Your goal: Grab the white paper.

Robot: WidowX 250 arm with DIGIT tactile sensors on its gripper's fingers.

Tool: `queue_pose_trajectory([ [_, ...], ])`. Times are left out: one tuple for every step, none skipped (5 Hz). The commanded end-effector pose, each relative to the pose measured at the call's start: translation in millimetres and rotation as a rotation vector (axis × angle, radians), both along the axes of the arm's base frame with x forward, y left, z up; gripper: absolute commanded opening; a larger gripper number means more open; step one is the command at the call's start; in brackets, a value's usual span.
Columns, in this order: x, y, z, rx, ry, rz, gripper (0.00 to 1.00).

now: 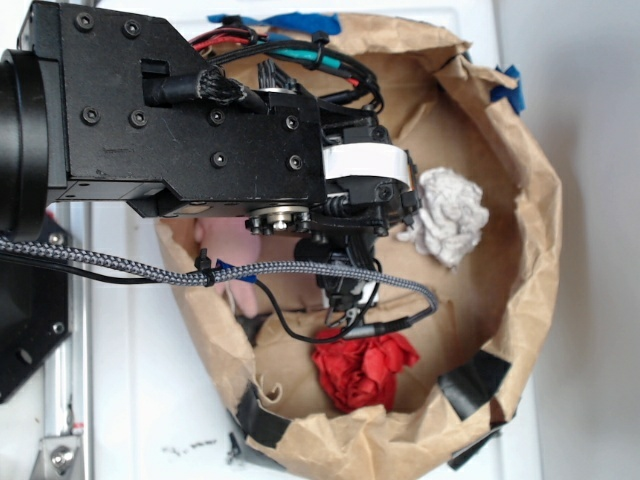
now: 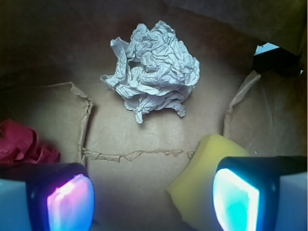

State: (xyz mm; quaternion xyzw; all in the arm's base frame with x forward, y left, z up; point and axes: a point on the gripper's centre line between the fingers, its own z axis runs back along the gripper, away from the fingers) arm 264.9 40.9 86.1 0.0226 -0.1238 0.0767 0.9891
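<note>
**End effector spread, white paper ahead**

In the wrist view I see the end effector [image 2: 154,195] spread wide, both pads empty, with the white paper [image 2: 153,72] lying at twelve o'clock of it on the floor of the brown bag [image 2: 134,192], apart from everything else. The sponge [image 2: 202,187] sits just beside the right pad [image 2: 236,197], at about four o'clock from the paper. The red wad [image 2: 21,144] is at eight o'clock, near the left pad [image 2: 70,202].

My worry is closing too early: I judge the pads would catch the sponge instead, since it lies partly between them. The wad looks light and springy, so a grazing finger could push it away. In the exterior view the arm hides the fingers, so height above the floor is hard to see there, but it isn't small. The bag's torn flaps could also snag a finger.
</note>
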Motion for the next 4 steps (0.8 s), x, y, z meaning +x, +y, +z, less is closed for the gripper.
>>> queue_pose_trajectory([
  [63,11,-1,-0.008,-0.102,-0.006,1.00],
  [75,14,-9,0.000,-0.103,0.003,1.00],
  [78,13,-12,0.007,-0.095,-0.009,1.00],
  [67,11,-18,0.022,-0.043,-0.038,1.00],
])
